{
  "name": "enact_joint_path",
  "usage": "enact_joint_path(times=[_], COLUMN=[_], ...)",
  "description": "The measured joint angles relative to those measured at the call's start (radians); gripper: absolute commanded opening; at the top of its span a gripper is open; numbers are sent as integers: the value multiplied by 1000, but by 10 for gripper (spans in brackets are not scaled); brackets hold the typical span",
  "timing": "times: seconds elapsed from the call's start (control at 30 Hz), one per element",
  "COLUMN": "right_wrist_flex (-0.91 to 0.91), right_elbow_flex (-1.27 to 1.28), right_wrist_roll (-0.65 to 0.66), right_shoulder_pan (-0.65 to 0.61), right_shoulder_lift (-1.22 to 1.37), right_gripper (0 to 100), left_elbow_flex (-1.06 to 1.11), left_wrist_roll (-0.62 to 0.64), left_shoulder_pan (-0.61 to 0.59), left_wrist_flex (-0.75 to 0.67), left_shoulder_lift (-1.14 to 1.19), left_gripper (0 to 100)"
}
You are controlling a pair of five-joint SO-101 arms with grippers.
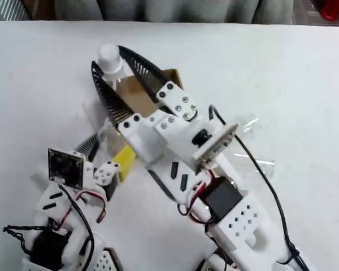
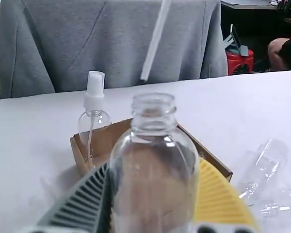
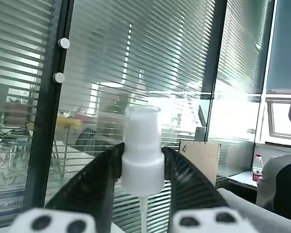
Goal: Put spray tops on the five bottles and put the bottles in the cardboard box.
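Observation:
My left gripper (image 2: 153, 206) is shut on a clear bottle (image 2: 153, 160) with an open neck, held upright between a grey and a yellow finger. In the high view my left gripper (image 1: 106, 151) sits at the near side of the cardboard box (image 1: 172, 75). My right gripper (image 1: 108, 65) is shut on a white spray top (image 1: 109, 55) above the box's far side. In the right wrist view the spray top (image 3: 142, 155) sits between the black fingers (image 3: 99, 179). Its dip tube (image 2: 155, 39) hangs above and behind the held bottle. A capped bottle (image 2: 93, 121) stands in the cardboard box (image 2: 82, 150).
Clear bottles without tops lie on the white table to the right of the box (image 1: 251, 129) (image 1: 260, 165), also seen in the left wrist view (image 2: 266, 158). A grey cloth-covered seat back (image 2: 106, 39) stands beyond the far table edge.

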Motion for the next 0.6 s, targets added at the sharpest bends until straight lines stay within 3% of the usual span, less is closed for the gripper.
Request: enact_joint_path(times=[0.17,0.4,0.6], right_wrist_flex=[34,242,258], right_elbow_flex=[0,-37,-40], right_wrist_roll=[0,0,0], right_shoulder_pan=[2,0,0], right_shoulder_lift=[3,5,5], right_gripper=[15,15,15], left_elbow_flex=[0,0,0], left_wrist_roll=[0,0,0], left_shoulder_pan=[0,0,0], left_wrist_flex=[0,0,0], left_shoulder_lift=[0,0,0], left_gripper=[20,20,20])
